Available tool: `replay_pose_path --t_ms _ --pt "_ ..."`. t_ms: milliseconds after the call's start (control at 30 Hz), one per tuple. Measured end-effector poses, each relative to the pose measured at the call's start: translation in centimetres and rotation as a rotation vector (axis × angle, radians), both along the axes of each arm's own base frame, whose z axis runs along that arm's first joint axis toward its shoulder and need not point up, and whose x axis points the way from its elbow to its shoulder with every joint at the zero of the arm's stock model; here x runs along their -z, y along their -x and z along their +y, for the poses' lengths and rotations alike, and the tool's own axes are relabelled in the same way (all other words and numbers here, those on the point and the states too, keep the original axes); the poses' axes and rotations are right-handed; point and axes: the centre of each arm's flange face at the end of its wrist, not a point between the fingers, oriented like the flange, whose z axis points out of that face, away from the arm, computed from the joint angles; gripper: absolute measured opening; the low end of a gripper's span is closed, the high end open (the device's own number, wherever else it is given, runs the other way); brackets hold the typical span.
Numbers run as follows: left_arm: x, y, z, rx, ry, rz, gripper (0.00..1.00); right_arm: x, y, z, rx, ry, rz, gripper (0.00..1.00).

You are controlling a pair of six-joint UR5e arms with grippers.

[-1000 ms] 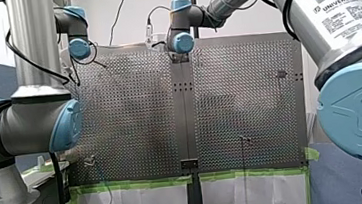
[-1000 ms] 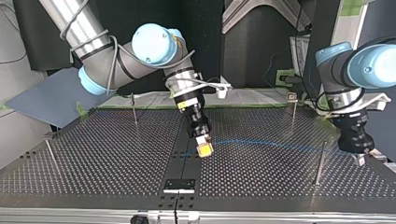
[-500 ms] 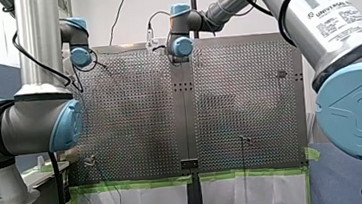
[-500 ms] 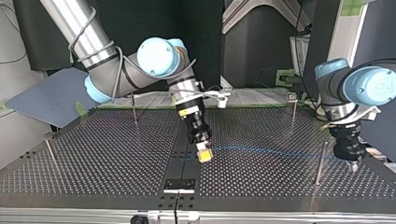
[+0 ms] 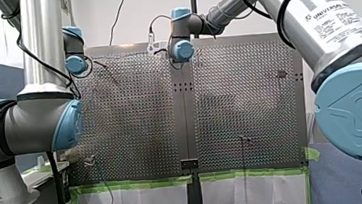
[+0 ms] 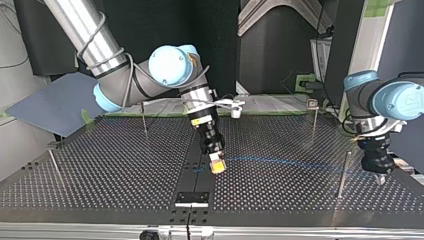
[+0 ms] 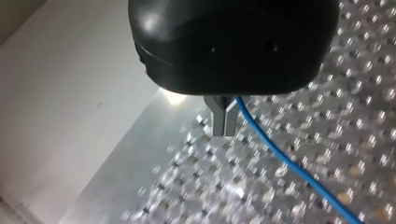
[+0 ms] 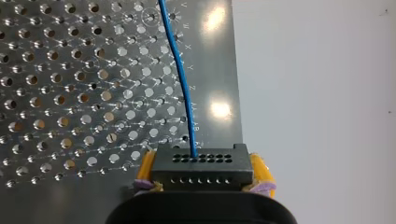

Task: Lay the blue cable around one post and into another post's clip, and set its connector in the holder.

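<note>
In the right wrist view a black connector (image 8: 201, 163) with rows of small holes sits between yellow pads (image 8: 145, 169); my right gripper (image 8: 201, 173) is shut on it. The thin blue cable (image 8: 186, 91) runs out of the connector across the perforated plate. In the top view my right gripper (image 6: 217, 165) hangs over the table's dark centre strip. From it the blue cable (image 6: 290, 161) stretches low over the table to my left gripper (image 6: 379, 178). In the left wrist view, my left gripper's metal fingers (image 7: 223, 127) are pressed together on the cable (image 7: 280, 161).
Thin upright posts stand on the perforated table (image 6: 100, 170): one (image 6: 342, 175) close to my left gripper, one with a clip on top (image 6: 313, 117) behind it, and two (image 6: 144, 117) (image 6: 54, 166) on the other half. A small black block (image 6: 192, 198) sits at the near edge.
In the top view my left gripper has sunk slightly toward the near edge beside the post. The cable now hangs straighter. My right gripper has barely shifted while its elbow swung.
</note>
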Motion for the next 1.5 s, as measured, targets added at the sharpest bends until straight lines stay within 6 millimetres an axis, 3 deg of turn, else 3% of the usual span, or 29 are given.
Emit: replay_pose_path --t_ms 233,500,867,1500 --pt "0.2 -0.2 1.0 0.0 0.015 -0.009 0.0 0.5 0.0 -0.1 0.002 -0.007 0.01 0.0" --pt "3.4 -1.6 0.0 0.06 0.003 0.056 0.0 1.8 0.0 -0.8 0.011 -0.026 0.026 0.0" --pt "5.7 -2.2 -0.5 0.073 -0.003 0.103 0.0 2.8 0.7 -1.4 0.033 -0.06 0.057 0.0" --pt "5.9 -2.2 -2.7 0.112 0.032 0.097 0.0 3.3 0.3 -0.9 0.026 -0.073 0.07 0.0"
